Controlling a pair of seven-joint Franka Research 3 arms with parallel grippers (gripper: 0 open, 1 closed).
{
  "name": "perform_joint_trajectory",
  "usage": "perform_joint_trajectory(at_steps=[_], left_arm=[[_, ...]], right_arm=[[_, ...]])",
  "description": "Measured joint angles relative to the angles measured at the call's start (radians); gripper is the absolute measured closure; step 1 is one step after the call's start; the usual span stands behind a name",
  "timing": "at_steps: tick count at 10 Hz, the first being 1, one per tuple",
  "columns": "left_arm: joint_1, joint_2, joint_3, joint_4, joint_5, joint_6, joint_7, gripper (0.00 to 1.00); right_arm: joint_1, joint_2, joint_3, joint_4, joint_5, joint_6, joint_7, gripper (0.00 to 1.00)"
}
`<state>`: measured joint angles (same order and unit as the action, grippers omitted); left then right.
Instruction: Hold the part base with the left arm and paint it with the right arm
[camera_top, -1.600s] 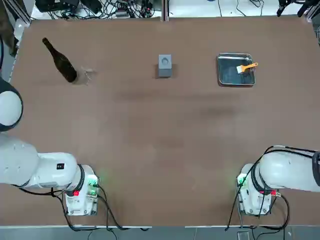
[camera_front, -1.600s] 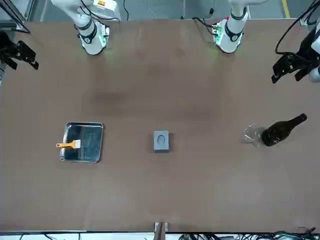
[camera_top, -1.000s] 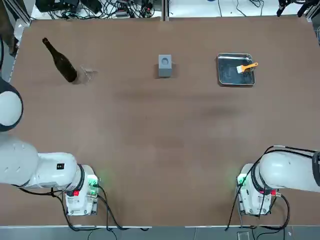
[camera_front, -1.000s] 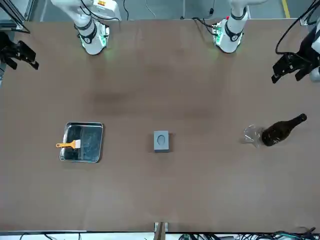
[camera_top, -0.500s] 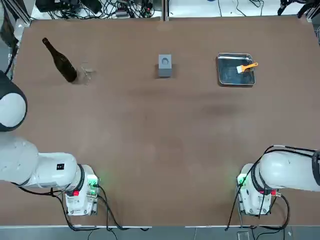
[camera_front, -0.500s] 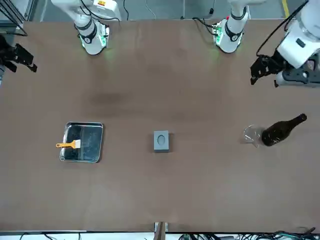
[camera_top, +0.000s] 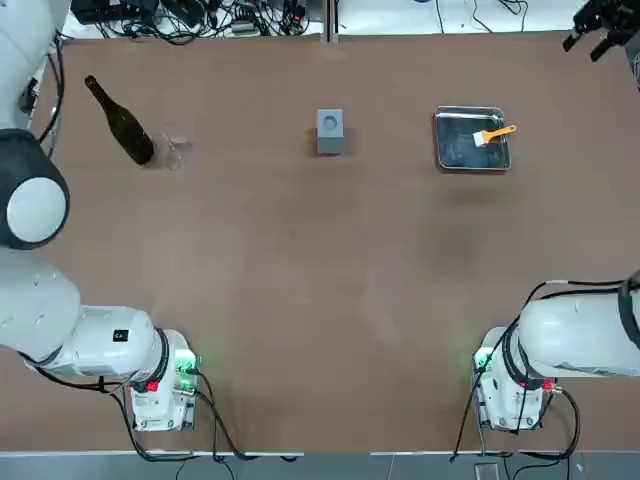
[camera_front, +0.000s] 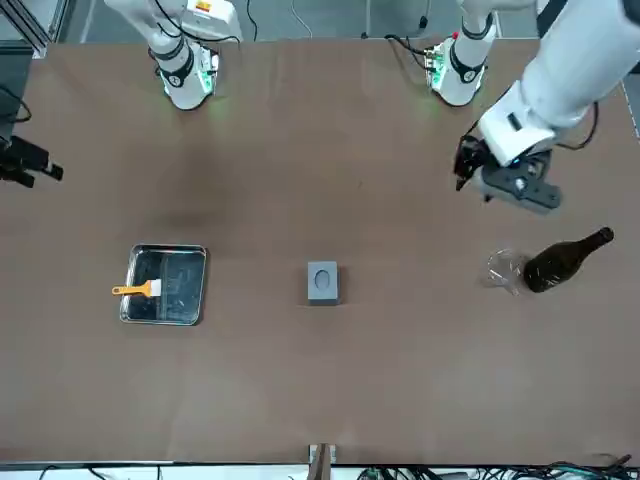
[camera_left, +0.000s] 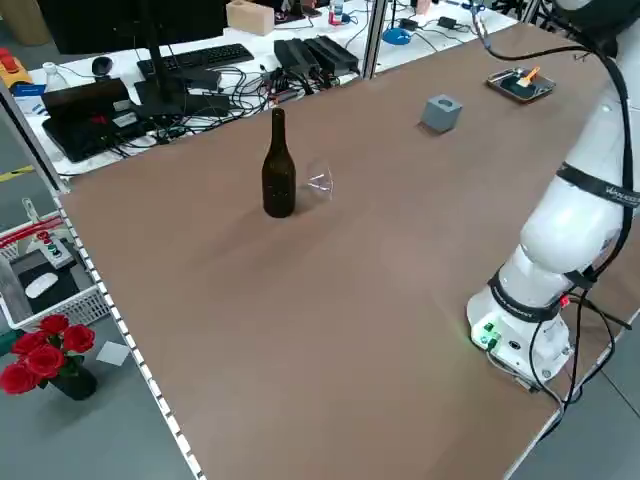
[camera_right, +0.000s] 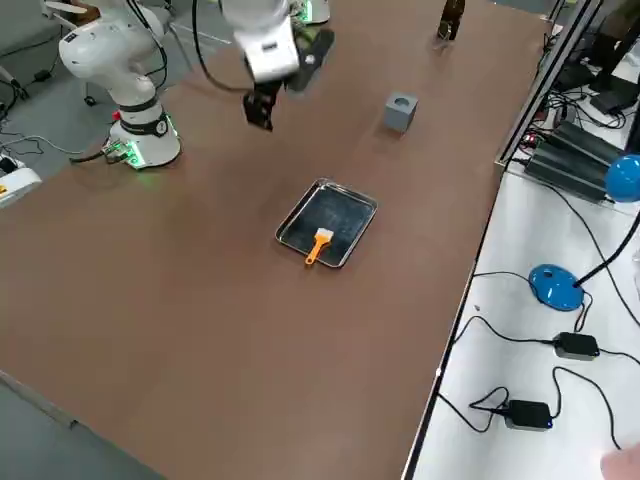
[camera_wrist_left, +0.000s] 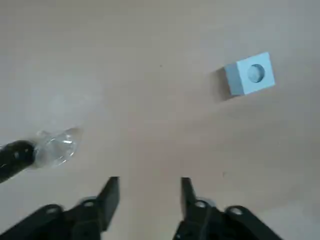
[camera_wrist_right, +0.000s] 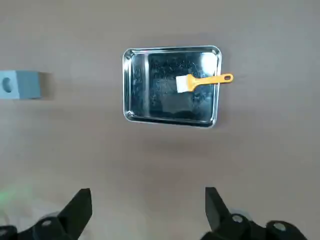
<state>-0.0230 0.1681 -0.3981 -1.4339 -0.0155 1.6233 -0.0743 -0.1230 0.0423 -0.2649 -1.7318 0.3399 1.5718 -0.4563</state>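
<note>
The part base (camera_top: 330, 131) is a small grey cube with a round recess, standing alone at the far middle of the table; the left wrist view also shows this part base (camera_wrist_left: 249, 74). My left gripper (camera_front: 466, 164) hangs open and empty high over the table, on the robot's side of the cube and left of it. Its fingers (camera_wrist_left: 113, 186) frame bare table. High up by the tray, my right gripper (camera_top: 604, 20) is open too, and its wide-spread fingers (camera_wrist_right: 84, 197) hold nothing. From the right side, that right gripper (camera_right: 260, 108) points down.
A metal tray (camera_top: 450, 150) with an orange-handled brush (camera_top: 495, 133) lies right of the cube. A dark bottle (camera_top: 120, 122) and a clear glass (camera_top: 176, 150) sit at the far left. Cables and desks border the far edge.
The left arm has swung in from the table's left side toward the middle. The right gripper has shifted toward the tray. Cube, tray, brush, bottle and glass have not moved.
</note>
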Motion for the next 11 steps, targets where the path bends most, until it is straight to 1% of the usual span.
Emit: perform_joint_trajectory(at_steps=[1,2,3,4,5,7,9,10,11], left_arm=[[-0.004,0.026,-0.027,-0.019,0.0,0.044,0.002,0.59],[-0.012,0.048,-0.048,-0.042,0.001,0.083,0.002,0.66],[-0.03,0.061,-0.056,-0.07,0.001,0.122,0.003,0.71],[-0.052,0.073,-0.057,-0.097,0.001,0.159,0.003,0.76],[-0.071,0.09,-0.058,-0.116,0.002,0.194,0.004,0.78],[-0.116,0.149,-0.058,-0.128,0.037,0.262,0.005,0.79],[-0.159,0.225,-0.058,-0.13,0.054,0.329,0.005,0.82],[-0.176,0.259,-0.058,-0.131,0.069,0.365,0.006,0.85],[-0.192,0.29,-0.058,-0.132,0.089,0.399,0.006,0.88]], right_arm=[[-0.005,0.071,-0.055,0.004,0.068,0.006,-0.104,0.0],[-0.012,0.142,-0.085,0.013,0.129,0.011,-0.177,0.0],[-0.019,0.211,-0.099,0.03,0.192,0.014,-0.231,0.0],[-0.032,0.286,-0.105,0.059,0.256,0.015,-0.284,0.0],[-0.052,0.362,-0.107,0.093,0.313,0.013,-0.336,0.0],[-0.097,0.519,-0.11,0.172,0.428,-0.042,-0.416,0.0],[-0.139,0.693,-0.117,0.299,0.566,-0.122,-0.433,0.0],[-0.153,0.766,-0.117,0.348,0.62,-0.141,-0.434,0.0],[-0.16,0.823,-0.118,0.387,0.65,-0.144,-0.436,0.0]])
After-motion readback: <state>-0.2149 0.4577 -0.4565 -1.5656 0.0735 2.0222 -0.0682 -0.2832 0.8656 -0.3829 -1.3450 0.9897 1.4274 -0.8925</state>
